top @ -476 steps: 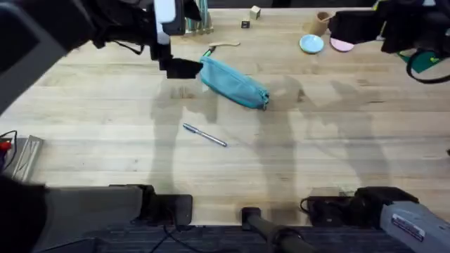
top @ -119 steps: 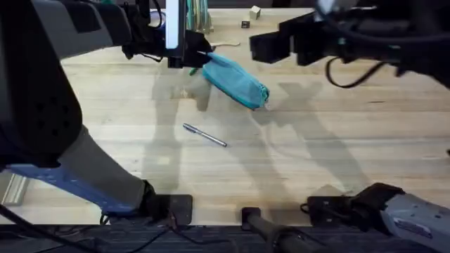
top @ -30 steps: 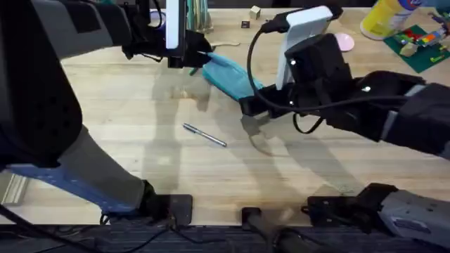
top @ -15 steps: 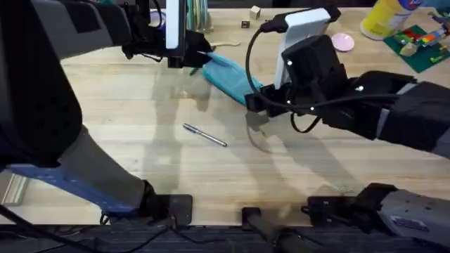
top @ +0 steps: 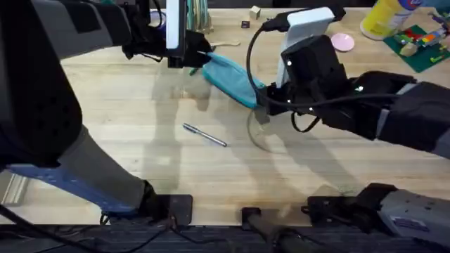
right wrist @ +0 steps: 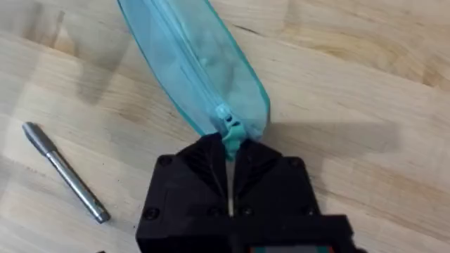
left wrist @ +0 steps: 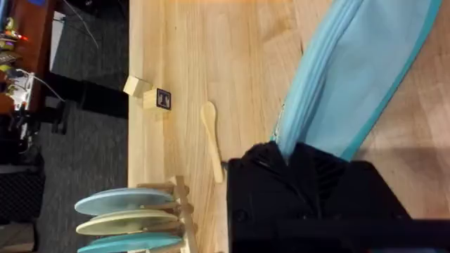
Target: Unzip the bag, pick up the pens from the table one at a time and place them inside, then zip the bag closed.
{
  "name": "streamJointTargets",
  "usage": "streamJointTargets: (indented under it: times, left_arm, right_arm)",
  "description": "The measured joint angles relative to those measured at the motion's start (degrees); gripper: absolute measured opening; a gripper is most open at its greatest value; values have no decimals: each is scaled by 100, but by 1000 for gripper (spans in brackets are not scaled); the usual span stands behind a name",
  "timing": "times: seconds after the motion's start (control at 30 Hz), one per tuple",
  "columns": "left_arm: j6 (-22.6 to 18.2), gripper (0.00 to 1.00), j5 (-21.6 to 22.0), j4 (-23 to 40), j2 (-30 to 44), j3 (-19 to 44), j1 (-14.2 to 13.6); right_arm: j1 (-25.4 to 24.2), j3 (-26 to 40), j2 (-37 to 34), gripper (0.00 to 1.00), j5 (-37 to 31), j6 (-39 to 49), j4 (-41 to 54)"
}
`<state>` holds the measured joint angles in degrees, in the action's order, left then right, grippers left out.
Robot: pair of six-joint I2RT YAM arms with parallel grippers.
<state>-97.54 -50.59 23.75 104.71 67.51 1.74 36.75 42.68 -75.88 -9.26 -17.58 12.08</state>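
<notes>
Fingers of the left gripper (top: 195, 59) are closed tight on one end of the bag (top: 232, 78). That end is at about eleven o'clock on the counter (top: 105, 119) in the overhead view. In the left wrist view the black fingers (left wrist: 309, 165) pinch the teal cloth of the bag (left wrist: 351, 77), and the light blue zipper line runs away from them along the bag.

Behind the left gripper, a pale wooden spoon (left wrist: 211, 140) lies flat on the counter. Near it are two small blocks (left wrist: 148, 95). A wooden rack with plates (left wrist: 133, 211) stands at the counter's far edge.

Lower down, at about seven o'clock from the bag, the silver pen (top: 204, 135) lies alone on the bare wood. It is well apart from both grippers. The right wrist view shows the silver pen (right wrist: 65, 171) lying at a slant just beside the right gripper.

The bag lies slanted between the two grippers, still zipped along its length.

At the bag's other end, the right gripper (top: 263, 98) has its fingers (right wrist: 204, 165) closed on the teal zipper pull (right wrist: 229, 133). The pull pokes up out of the thin gap between them.

At one o'clock on the counter sit a pink disc (top: 343, 42) and a yellow bottle (top: 383, 15).
</notes>
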Motion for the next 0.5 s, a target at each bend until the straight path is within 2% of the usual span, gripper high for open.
streamJointTargets:
  times: [0.5]
  left_arm:
    - [0, 42, 24, -11, 0, 0, 0]
  right_arm:
    - [0, 2, 226, 32, -23, 298, -8]
